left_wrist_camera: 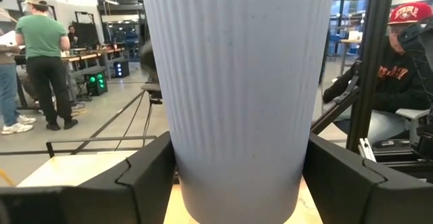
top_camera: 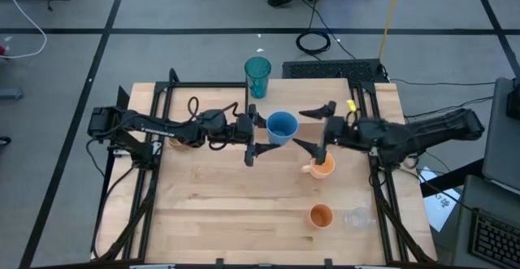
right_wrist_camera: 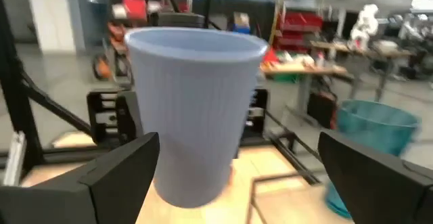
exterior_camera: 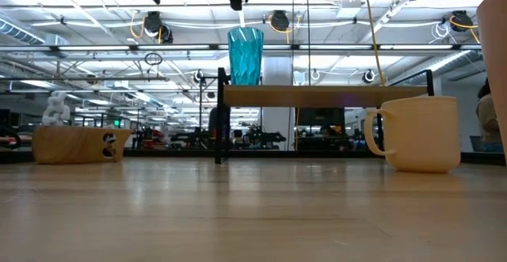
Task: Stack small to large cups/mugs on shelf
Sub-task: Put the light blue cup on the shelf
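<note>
Fingers point(left_wrist_camera: 145, 176) of the left gripper point(top_camera: 253, 135) press against both sides of the blue cup point(top_camera: 282, 127), holding it upright in the air; in the left wrist view its ribbed wall fills the space between the two dark pads. From the right side, the right gripper point(top_camera: 315, 127) faces the same cup with its fingers point(right_wrist_camera: 115, 170) spread wide and well clear of the cup's wall, so it grips nothing. Taking the top-down view as a clock face with the blue cup near the centre, the orange cup point(top_camera: 321, 216) stands nearest the front edge of the table point(top_camera: 227, 212) at about five o'clock, with the clear handled cup point(top_camera: 356, 218) just beside it, faint against the wood. Closer in, at about four o'clock, the orange handled mug point(top_camera: 322, 167) sits under the right arm's wrist. At nine o'clock, mostly hidden beneath the left arm, the brown wooden handled mug point(exterior_camera: 75, 144) rests on the table. Farthest back, at eleven o'clock, the teal tumbler point(top_camera: 257, 75) stands upright on the shelf point(exterior_camera: 325, 96), near its left end in the level view. Beyond the table, people point(left_wrist_camera: 42, 61) show in the room.
</note>
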Motion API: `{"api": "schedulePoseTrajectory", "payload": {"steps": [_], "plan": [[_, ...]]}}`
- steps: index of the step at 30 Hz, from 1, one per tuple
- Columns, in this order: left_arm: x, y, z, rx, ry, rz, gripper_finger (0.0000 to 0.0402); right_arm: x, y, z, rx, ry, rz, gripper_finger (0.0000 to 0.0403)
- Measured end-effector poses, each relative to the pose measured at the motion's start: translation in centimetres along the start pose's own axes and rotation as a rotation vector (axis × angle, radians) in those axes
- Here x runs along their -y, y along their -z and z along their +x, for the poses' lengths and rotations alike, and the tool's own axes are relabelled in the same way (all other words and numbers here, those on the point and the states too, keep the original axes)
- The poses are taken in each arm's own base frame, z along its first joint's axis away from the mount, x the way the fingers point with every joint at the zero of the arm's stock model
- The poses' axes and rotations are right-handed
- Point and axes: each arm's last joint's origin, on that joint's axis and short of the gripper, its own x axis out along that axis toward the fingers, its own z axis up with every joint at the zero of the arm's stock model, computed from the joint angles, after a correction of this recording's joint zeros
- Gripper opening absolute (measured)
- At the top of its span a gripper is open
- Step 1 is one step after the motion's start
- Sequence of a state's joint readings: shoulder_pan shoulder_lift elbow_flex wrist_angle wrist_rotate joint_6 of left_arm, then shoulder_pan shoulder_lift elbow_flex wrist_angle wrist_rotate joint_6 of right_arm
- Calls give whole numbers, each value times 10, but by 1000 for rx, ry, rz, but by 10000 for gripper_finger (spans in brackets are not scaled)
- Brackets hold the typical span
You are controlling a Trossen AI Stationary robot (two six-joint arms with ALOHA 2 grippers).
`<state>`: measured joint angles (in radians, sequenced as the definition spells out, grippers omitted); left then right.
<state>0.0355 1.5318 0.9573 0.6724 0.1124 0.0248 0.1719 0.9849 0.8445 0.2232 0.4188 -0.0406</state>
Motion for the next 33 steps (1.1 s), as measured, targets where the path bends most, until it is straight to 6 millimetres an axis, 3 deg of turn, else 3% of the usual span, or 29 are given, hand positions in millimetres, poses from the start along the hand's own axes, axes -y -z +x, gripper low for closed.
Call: {"api": "schedulePoseTrajectory", "payload": {"steps": [8,15,23,33], "plan": [[-3,3,0,-30,-41,23,277,-3,-58,-11,-181,-46,-63,393],[-4,5,0,-59,-77,39,273,-15,-97,7,-289,-68,-118,393],[-4,7,-1,-79,-96,61,273,-33,-99,43,-489,-70,-192,387],[-4,7,-1,-81,-95,71,274,-41,-96,58,-573,-65,-211,282]]}}
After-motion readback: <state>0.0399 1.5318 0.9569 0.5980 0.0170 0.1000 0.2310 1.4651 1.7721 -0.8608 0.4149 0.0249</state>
